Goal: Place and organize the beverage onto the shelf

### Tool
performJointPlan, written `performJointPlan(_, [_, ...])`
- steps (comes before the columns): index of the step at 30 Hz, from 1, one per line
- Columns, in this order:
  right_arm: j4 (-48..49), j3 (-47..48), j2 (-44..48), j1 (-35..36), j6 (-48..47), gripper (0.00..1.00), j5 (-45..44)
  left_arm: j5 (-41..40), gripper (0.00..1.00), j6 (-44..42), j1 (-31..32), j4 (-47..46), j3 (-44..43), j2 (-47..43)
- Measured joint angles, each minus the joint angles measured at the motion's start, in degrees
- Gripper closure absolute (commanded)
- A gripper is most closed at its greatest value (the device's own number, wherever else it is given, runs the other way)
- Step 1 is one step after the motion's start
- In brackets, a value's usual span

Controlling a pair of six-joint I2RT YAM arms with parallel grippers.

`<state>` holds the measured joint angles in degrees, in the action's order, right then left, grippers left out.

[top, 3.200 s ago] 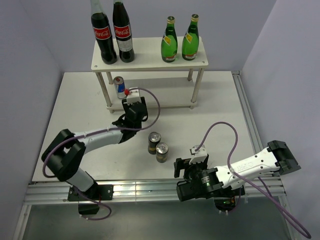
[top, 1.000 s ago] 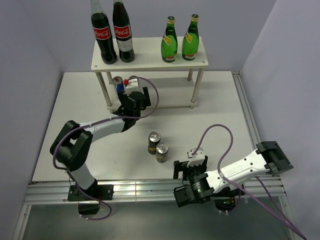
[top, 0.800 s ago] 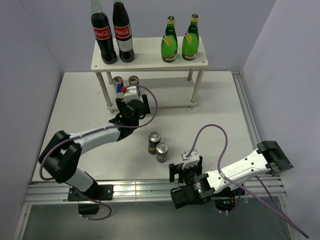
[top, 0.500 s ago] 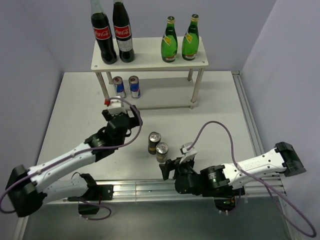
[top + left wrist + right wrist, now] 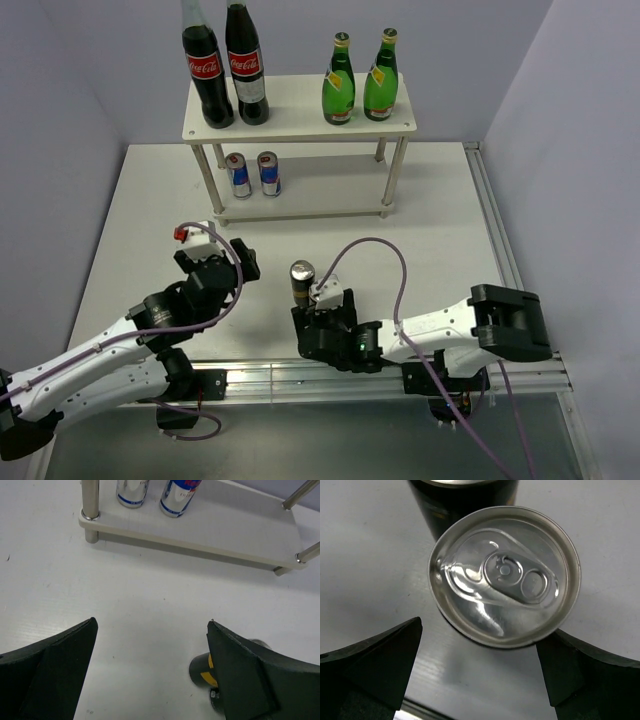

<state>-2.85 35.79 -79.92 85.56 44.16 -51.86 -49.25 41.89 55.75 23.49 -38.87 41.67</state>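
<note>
The shelf (image 5: 300, 120) holds two green bottles (image 5: 339, 93) on its top board. Two blue-and-silver cans (image 5: 254, 174) stand on the lower board and show as the blue-and-silver cans (image 5: 172, 494) at the top of the left wrist view. My left gripper (image 5: 218, 262) hangs open and empty over bare table, well in front of the shelf. Two dark cans stand mid-table. One dark can (image 5: 302, 278) shows from above; my open right gripper (image 5: 322, 318) covers the other. In the right wrist view that can's silver top (image 5: 505, 575) lies between my open fingers (image 5: 370, 665), with nothing gripped.
Two tall cola bottles (image 5: 224, 68) stand on the left of the top board. A shelf leg (image 5: 89, 502) stands left of the blue cans. A dark can (image 5: 202, 669) shows partly behind the left gripper's right finger. A metal rail (image 5: 300, 380) runs along the table's near edge.
My left gripper left the second blue can on the lower board and drew back toward the front. My right gripper moved left and now stands over the nearer dark can.
</note>
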Motion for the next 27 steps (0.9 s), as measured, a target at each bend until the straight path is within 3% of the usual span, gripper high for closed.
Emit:
performJointPlan(6, [0.63,2.54,-6.12,-2.56,1.51,0.02,-3.23,-0.98,0.03,3.34,2.23,4.17,1.07,-0.07])
performJointPlan(12, [2.08,2.56,-9.16,-4.39,3.56,0.21,-6.6,-2.14,0.02,4.42,3.39,5.09,1.36,-0.07])
performJointPlan(14, [2.27,2.54,-9.68,-4.57,4.5,0.33,-7.85,-2.32,0.02,4.44,3.39,5.07,1.53,-0.09])
performJointPlan(17, [2.21,2.51,-10.23,-4.59,5.81,0.67,-9.64,-2.69,0.02,4.48,3.39,5.07,2.16,-0.35])
performJointPlan(18, [1.9,2.51,-10.27,-4.61,6.43,0.89,-10.03,-2.71,0.02,4.48,3.39,5.07,2.34,-0.42])
performJointPlan(19, [1.31,2.51,-10.25,-4.61,7.26,0.97,-10.34,-2.71,0.02,4.48,3.39,5.07,2.47,-0.46])
performJointPlan(22, [-2.97,2.91,-9.86,-4.59,11.28,1.0,-11.47,-2.73,0.02,4.48,3.43,5.05,2.69,-0.87])
performJointPlan(27, [-21.14,5.51,-6.12,-4.24,21.9,1.0,-11.72,-2.75,0.02,4.46,3.5,4.83,3.1,-1.42])
